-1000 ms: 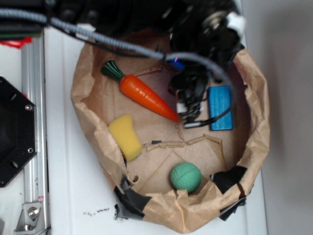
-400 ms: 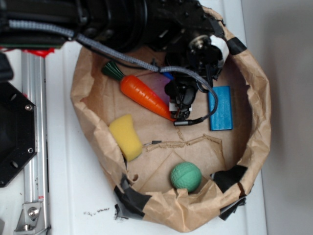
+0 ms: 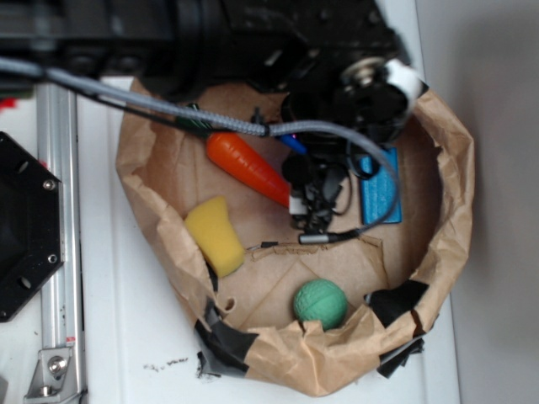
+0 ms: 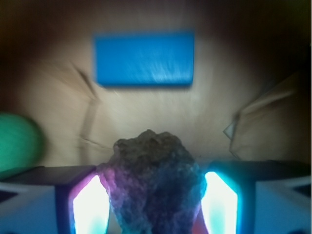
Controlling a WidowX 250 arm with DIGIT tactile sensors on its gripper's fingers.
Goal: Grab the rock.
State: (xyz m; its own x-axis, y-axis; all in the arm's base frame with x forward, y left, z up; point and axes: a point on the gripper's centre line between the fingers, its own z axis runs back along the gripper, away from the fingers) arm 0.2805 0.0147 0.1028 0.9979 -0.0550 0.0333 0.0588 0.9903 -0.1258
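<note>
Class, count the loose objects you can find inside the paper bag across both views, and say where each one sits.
5: carrot upper left, sponge left, green ball bottom, blue block right, rock between the end effector fingers. The arm may hide more.

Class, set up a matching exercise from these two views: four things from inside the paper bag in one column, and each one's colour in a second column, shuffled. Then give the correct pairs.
Things:
1. rock
2. ball
3. sponge
4. flat block

Colours:
A. blue
B. yellow
C. brown-grey
D. green

Pairs: 1-C, 2-D, 3-B, 4-A
</note>
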